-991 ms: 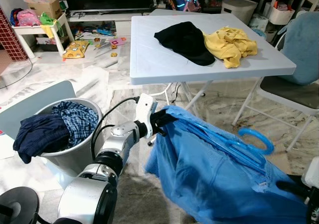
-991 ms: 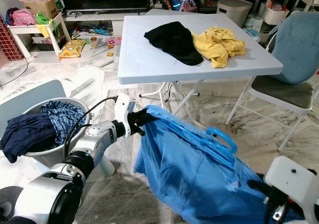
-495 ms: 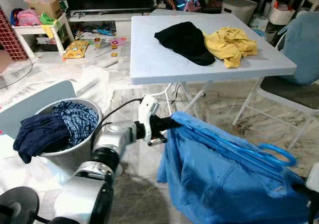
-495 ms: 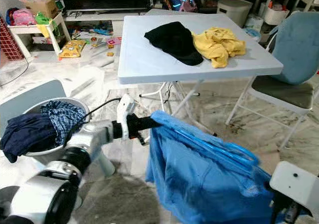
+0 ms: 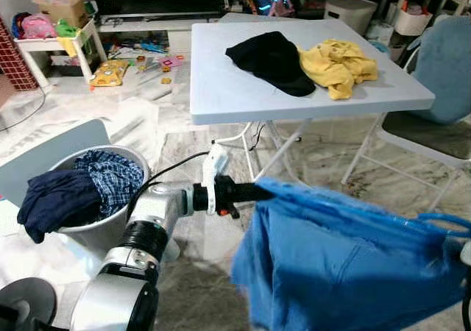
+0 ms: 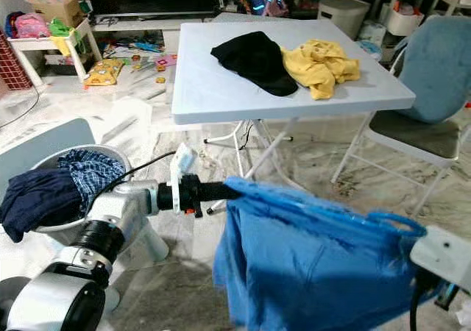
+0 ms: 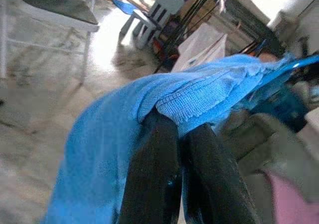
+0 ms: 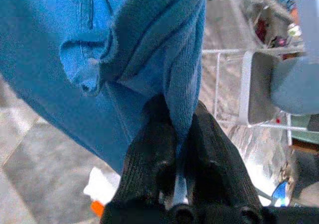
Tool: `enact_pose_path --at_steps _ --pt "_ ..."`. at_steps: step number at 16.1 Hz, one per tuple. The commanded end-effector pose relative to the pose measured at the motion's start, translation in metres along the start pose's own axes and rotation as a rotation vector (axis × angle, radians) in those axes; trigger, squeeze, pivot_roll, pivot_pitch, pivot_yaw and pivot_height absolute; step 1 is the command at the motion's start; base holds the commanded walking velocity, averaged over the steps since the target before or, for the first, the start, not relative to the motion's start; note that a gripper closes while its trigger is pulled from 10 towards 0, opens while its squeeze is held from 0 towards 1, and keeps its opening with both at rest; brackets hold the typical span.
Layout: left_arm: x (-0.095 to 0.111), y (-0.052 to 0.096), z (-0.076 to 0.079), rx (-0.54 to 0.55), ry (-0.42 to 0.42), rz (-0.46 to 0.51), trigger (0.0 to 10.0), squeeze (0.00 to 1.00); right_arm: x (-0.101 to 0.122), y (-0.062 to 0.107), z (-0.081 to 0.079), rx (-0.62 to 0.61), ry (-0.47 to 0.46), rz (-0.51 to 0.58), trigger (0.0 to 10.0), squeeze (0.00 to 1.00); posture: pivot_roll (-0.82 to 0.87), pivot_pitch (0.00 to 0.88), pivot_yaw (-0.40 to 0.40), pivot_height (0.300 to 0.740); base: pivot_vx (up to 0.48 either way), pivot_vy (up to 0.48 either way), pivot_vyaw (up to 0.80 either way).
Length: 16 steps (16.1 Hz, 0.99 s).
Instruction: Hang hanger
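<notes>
A blue garment (image 5: 346, 265) hangs on a blue hanger, whose hook (image 6: 397, 222) sticks out at the garment's right top edge. The garment is stretched wide between both arms, low over the floor in front of the table. My left gripper (image 5: 254, 191) is shut on the garment's left shoulder; in the left wrist view its fingers (image 7: 154, 169) pinch the knitted hem. At the far right, my right gripper (image 8: 177, 119) is shut on the garment's other edge, and its white wrist (image 6: 445, 251) pokes out behind the cloth.
A white folding table (image 5: 235, 88) behind carries a black garment (image 5: 268, 55) and a yellow one (image 5: 338, 62). A grey bin (image 5: 110, 224) of clothes stands at my left. A chair (image 5: 434, 129) stands at the right. Toys litter the far floor.
The garment has been pulled out wider, its top edge now nearly level. The left arm straightened toward the right, and the hanger hook shifted to the right edge.
</notes>
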State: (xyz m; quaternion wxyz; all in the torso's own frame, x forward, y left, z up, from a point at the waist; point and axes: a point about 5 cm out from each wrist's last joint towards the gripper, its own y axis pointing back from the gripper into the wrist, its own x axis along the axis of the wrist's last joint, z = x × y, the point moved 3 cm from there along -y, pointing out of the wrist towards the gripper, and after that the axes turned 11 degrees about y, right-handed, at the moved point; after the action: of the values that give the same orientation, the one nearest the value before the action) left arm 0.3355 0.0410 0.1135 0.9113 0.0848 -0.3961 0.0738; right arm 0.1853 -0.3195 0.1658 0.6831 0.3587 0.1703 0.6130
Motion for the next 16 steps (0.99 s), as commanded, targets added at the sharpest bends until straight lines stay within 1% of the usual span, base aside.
enact_pose_path --at_steps 1,2,3,5,7,8,10,11,12,13,14,15,16 --pt "0.004 -0.017 0.030 -0.213 0.042 -0.014 0.0 0.00 0.008 0.000 0.002 -0.008 0.049 0.041 10.0 0.00 -0.09 0.000 -0.016 0.740 0.000 0.000 0.00" --pt "0.005 -0.016 0.034 -0.237 0.069 -0.009 0.0 0.00 0.006 0.001 0.001 -0.001 0.059 0.037 10.0 0.00 -0.09 0.000 -0.016 0.740 0.000 0.000 0.00" --pt "0.009 -0.015 0.037 -0.261 0.116 0.018 0.0 0.00 0.004 0.003 -0.001 0.016 0.062 0.050 10.0 0.00 -0.09 0.000 -0.017 0.740 0.000 0.000 0.00" --pt "0.024 -0.015 0.038 -0.256 0.205 0.107 0.0 0.00 0.011 0.008 -0.005 0.044 0.077 0.106 10.0 0.00 -0.09 0.000 -0.016 0.740 0.000 0.000 0.00" --pt "0.035 -0.014 0.033 -0.226 0.281 0.182 0.0 0.00 0.016 0.013 -0.010 0.083 0.083 0.139 10.0 0.00 -0.09 0.000 -0.014 0.740 0.000 0.000 0.00" --pt "0.038 -0.012 0.030 -0.203 0.306 0.205 0.0 0.00 0.016 0.017 -0.016 0.123 0.092 0.153 10.0 0.00 -0.09 0.000 -0.012 0.740 0.000 0.000 0.00" --pt "0.037 -0.012 0.025 -0.163 0.324 0.216 0.0 0.00 0.018 0.024 -0.020 0.155 0.093 0.178 10.0 0.00 -0.09 0.000 -0.011 0.740 0.000 0.000 0.00" --pt "0.030 -0.013 0.019 -0.101 0.297 0.198 1.2 0.00 0.019 0.029 -0.020 0.167 0.076 0.192 10.0 0.00 -0.10 0.000 -0.009 0.740 0.000 0.000 0.00" --pt "0.024 -0.015 0.014 -0.057 0.253 0.174 1.9 0.00 0.022 0.032 -0.019 0.169 0.061 0.211 10.0 0.00 -0.10 0.000 -0.008 0.740 0.000 0.000 0.00" --pt "0.016 -0.018 0.009 0.002 0.171 0.140 3.5 0.00 0.025 0.034 -0.016 0.159 0.044 0.234 10.0 0.00 -0.10 0.000 -0.008 0.740 0.000 0.000 0.00" --pt "0.001 -0.022 -0.006 0.158 -0.014 0.086 10.0 0.00 0.029 0.033 -0.009 0.126 0.034 0.245 10.0 0.00 -0.10 0.000 -0.013 0.740 0.000 0.000 0.00" --pt "-0.002 -0.023 -0.007 0.175 -0.041 0.070 10.0 0.00 0.029 0.032 -0.009 0.125 0.033 0.247 10.0 0.00 -0.10 0.000 -0.013 0.740 0.000 0.000 0.00" --pt "-0.015 -0.028 -0.007 0.196 -0.119 0.026 10.0 0.94 0.030 0.028 -0.007 0.097 0.019 0.254 10.0 0.00 -0.09 0.000 -0.018 0.740 0.000 0.000 0.00"
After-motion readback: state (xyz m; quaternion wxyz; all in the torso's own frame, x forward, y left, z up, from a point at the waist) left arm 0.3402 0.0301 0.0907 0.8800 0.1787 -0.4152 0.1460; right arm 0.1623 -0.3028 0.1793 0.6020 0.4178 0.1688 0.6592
